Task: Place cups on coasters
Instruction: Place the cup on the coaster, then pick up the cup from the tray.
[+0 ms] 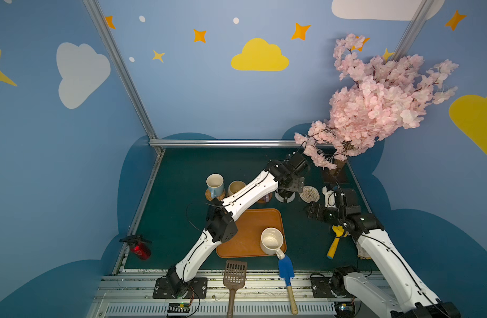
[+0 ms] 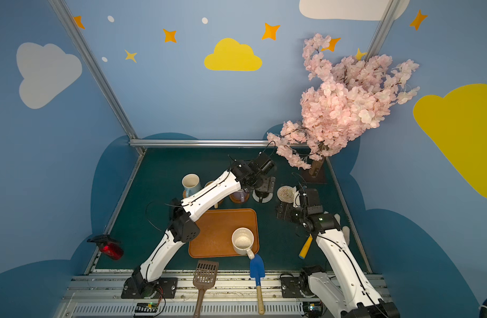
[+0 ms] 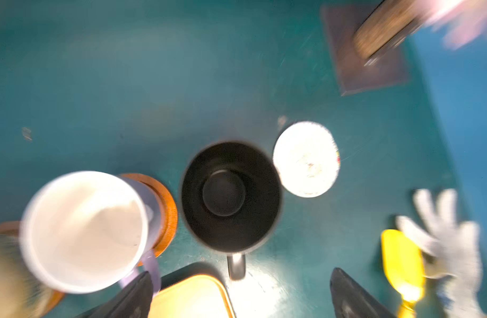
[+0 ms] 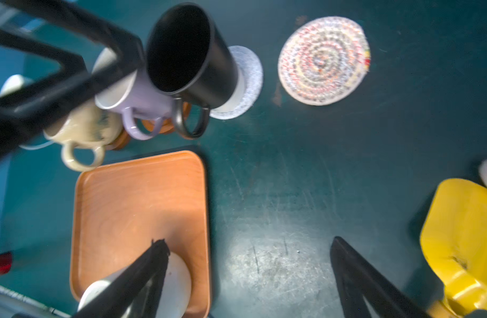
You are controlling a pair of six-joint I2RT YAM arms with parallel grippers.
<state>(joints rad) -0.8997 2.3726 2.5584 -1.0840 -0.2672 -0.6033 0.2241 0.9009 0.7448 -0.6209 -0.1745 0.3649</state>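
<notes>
Dark teal matting covers the tabletop [image 1: 168,192], boxed in by blue walls painted with clouds and stars.

Four cups stand in a row past the 12 o'clock edge of the orange tray [image 1: 245,228]:
- The light blue mug [image 1: 214,183] sits on a woven rattan coaster [image 1: 221,196].
- The tan mug [image 1: 236,188] and the lavender mug [image 4: 137,102] sit on brown wooden discs.
- The tall matte black mug [image 4: 187,55] sits on a grey felt-like coaster [image 4: 250,79].

Your left gripper [image 3: 241,275] hangs above the black mug. Its fingers are spread wide and grip nothing.

The wide cream mug [image 1: 272,241] is the one cup not yet placed. It is glossy, speckled inside, and stands on the tray's 5 o'clock corner with its handle pointing to 5 o'clock. The bare coiled rope coaster [image 1: 309,193] lies at 1 o'clock from it. This coaster is round, bumpy and flecked with colour, and it sits just beside the black mug's coaster.

Your right gripper [image 4: 248,241] is near the rope coaster, fully spread and empty.

By my reading, the step in hand is fetching the last cup. You will need to:
- bring the right gripper back to 7 o'clock;
- close on the cream mug's wall or handle;
- lift it over the tray's raised lip;
- set it flat on the soft rope disc, clear of the black mug.

A yellow scoop [image 4: 463,242] lies at 3 o'clock of that path.
</notes>
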